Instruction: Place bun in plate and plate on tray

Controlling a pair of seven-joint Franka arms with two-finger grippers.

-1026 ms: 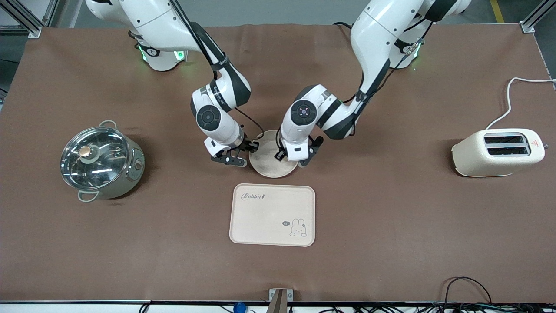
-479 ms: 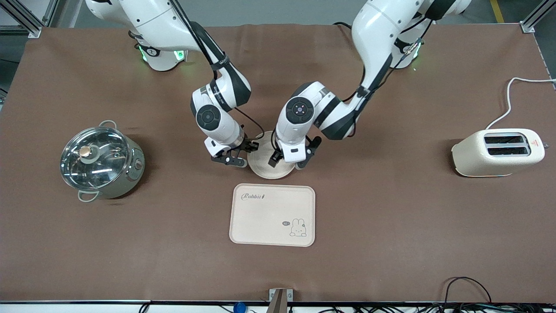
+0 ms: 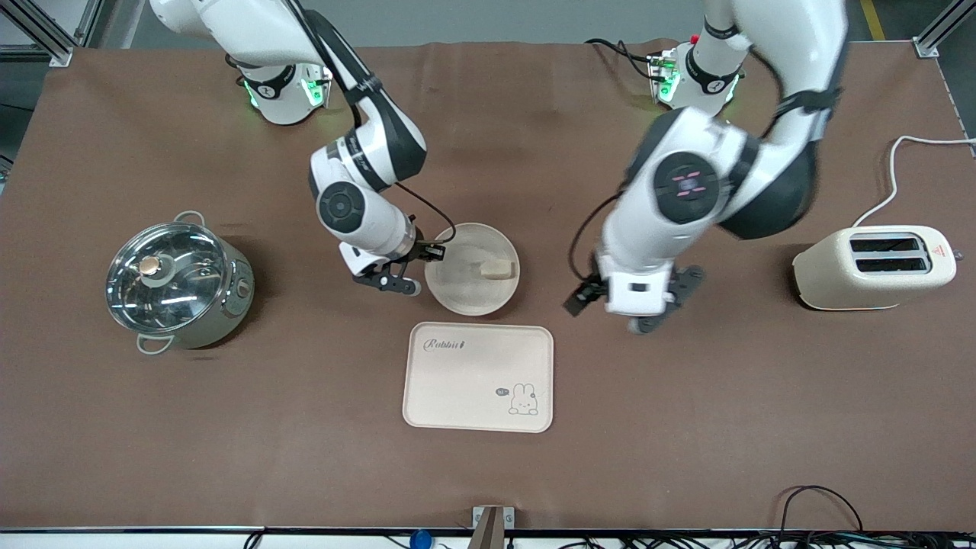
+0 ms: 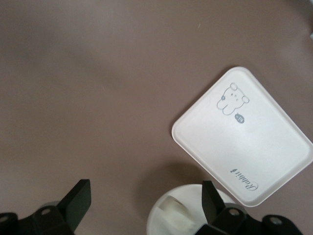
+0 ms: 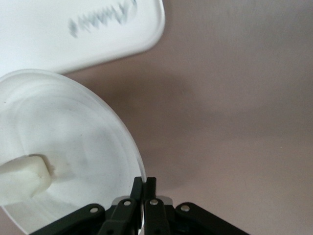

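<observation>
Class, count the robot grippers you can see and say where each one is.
2. The right gripper is shut on the plate rim; the left gripper, open, hangs over bare table between the plate and the toaster.

The front camera looks steeply down from high across the table, facing both arm bases at twelve o'clock, and takes in the whole brown table (image 3: 724,427). The left wrist camera hangs well above the cloth, looking straight down past its own fingers (image 4: 77,198). The right wrist camera sits close to the plate. All three views share the tray (image 3: 478,377) (image 4: 244,134) (image 5: 73,29) and the plate (image 3: 457,293) (image 4: 161,215) (image 5: 93,142).
</observation>
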